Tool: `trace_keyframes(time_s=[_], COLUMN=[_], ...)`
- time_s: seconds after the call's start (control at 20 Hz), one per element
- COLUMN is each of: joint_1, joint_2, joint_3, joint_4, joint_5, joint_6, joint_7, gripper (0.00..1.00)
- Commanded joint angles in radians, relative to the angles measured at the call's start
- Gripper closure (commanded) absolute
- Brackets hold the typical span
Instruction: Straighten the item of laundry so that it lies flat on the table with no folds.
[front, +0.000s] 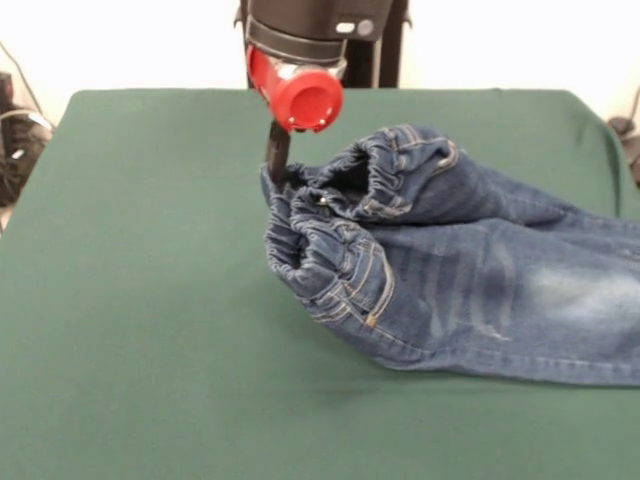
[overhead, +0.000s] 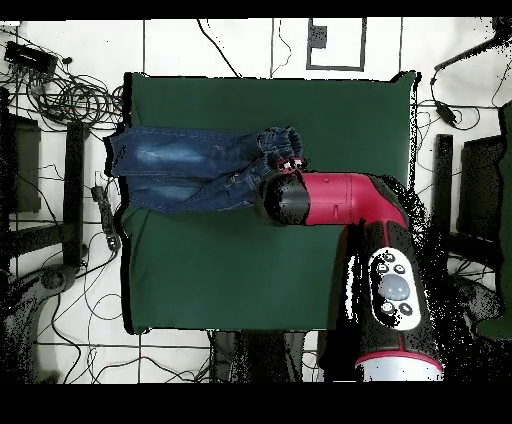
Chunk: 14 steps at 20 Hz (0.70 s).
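The blue denim jeans (front: 450, 270) lie on the right half of the green table (front: 150, 300). Their legs run off to the right and the elastic waistband is bunched up and raised at its left edge. My gripper (front: 276, 165) comes down under the red wrist. Its black fingers are closed together on the far left edge of the waistband, holding it up. In the overhead view the jeans (overhead: 190, 165) lie along the upper left of the table (overhead: 250, 270), with the leg ends at its left edge. The red arm (overhead: 340, 200) hides the gripper there.
Cables and dark equipment (overhead: 60, 100) lie on the floor left of the table in the overhead view. More stands (overhead: 470, 180) are at its right. In the front view, cables (front: 15, 140) show at the left edge.
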Motion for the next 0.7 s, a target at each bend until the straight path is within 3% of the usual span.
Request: trace_keyframes(time_s=[0.05,0.7], joint_1=[-0.041,-0.094], joint_2=[0.001,-0.017], joint_3=[0.108,0.154], joint_4=[0.087,0.089], joint_5=[-0.097,-0.156], joint_6=[-0.021,0.015], joint_7=[-0.285,-0.285], gripper=[1.0,1.0])
